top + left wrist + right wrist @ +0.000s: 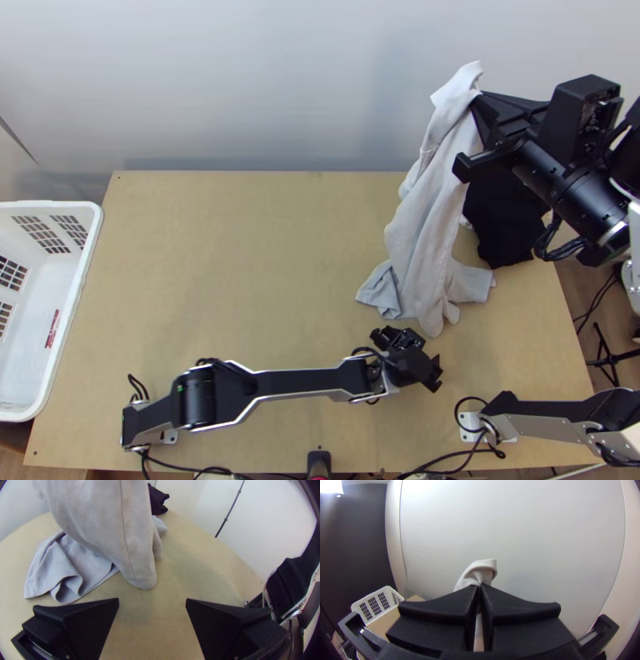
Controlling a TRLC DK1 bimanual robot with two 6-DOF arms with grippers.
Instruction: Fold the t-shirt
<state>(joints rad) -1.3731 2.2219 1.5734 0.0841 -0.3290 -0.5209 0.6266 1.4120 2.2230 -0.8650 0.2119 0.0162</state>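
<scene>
Black cloth (502, 228), apparently bunched, lies beside the hanging pale t-shirt (424, 240).

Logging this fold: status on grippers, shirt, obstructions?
Right gripper shut on light grey t-shirt, held up, lower end on table. Left gripper open, empty, close by. Black cloth beside shirt, possibly in the way.

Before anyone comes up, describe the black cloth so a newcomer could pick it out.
In the top view, follow the wooden table to its far right corner. There, beside the pale garment hanging from the right end effector, lies the crumpled black cloth; its dark colour sets it apart.
</scene>
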